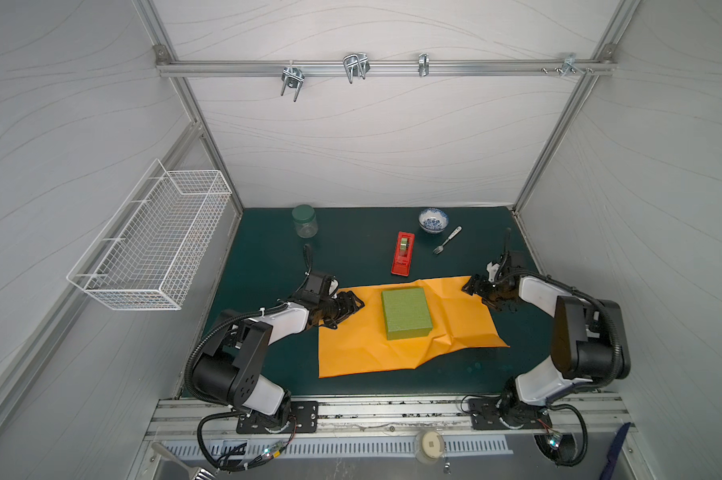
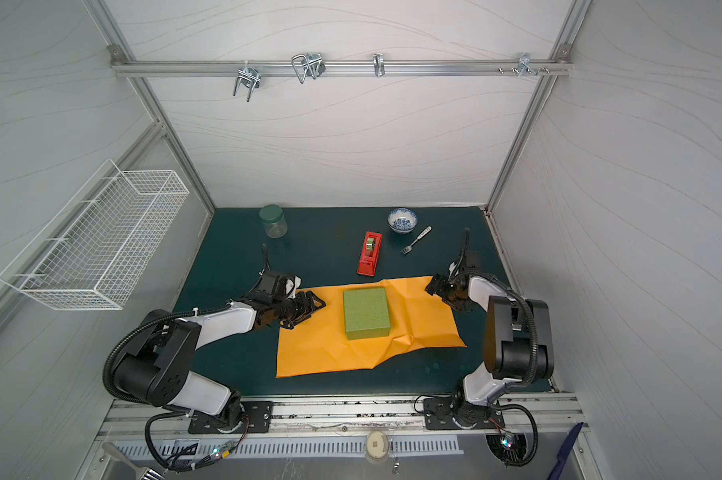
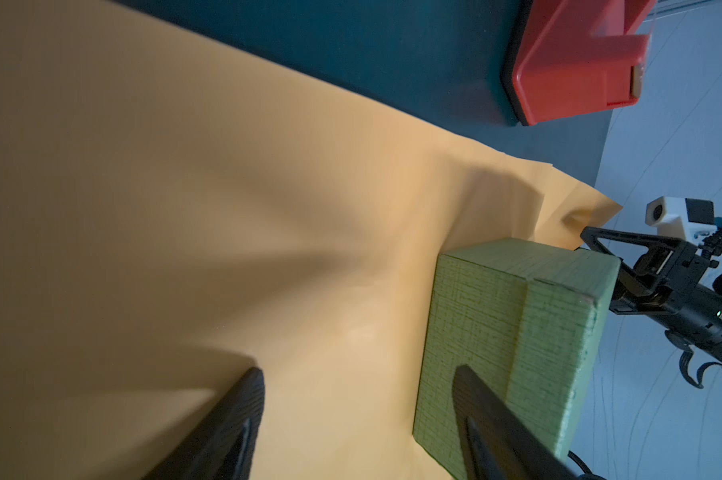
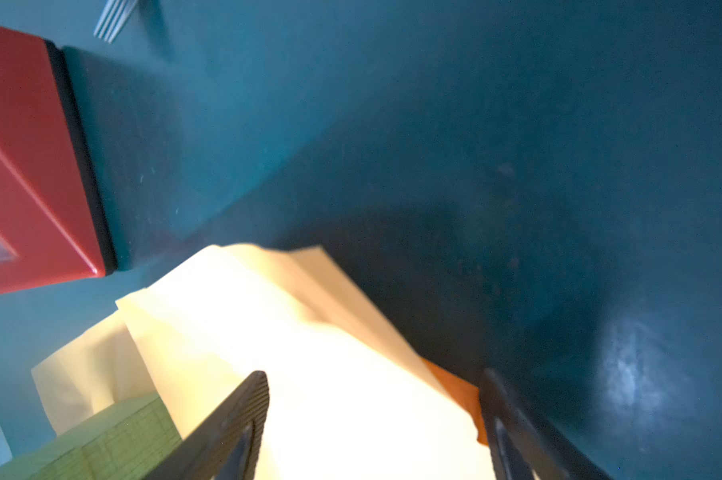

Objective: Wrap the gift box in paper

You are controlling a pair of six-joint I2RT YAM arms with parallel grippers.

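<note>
Top views, read left to right: a white wire basket [image 1: 156,249] hangs on the left wall. The left gripper [image 1: 355,306] lies low at the left edge of the paper [image 1: 351,349], jaws parted and holding nothing. In the left wrist view its 2 fingers [image 3: 243,415] stand apart over bare sheet, with the box just beyond 1 of them. Behind this arm a clear jar [image 1: 304,222] with a green lid stands on the dark green mat [image 1: 268,270]. The paper, a creased orange sheet, lies mid-mat. The gift box [image 1: 405,313], olive green, rests on it about midway across, toward the far edge. Just behind that edge lies a red tape dispenser [image 1: 403,253]; the white lettering on its near end is too small to read. Farther right are a blue-and-white bowl [image 1: 433,227] and a fork [image 1: 446,241]. The right gripper [image 1: 469,286] is at the sheet's far right corner. In the right wrist view its jaws stand wide apart, with that corner between them.
</note>
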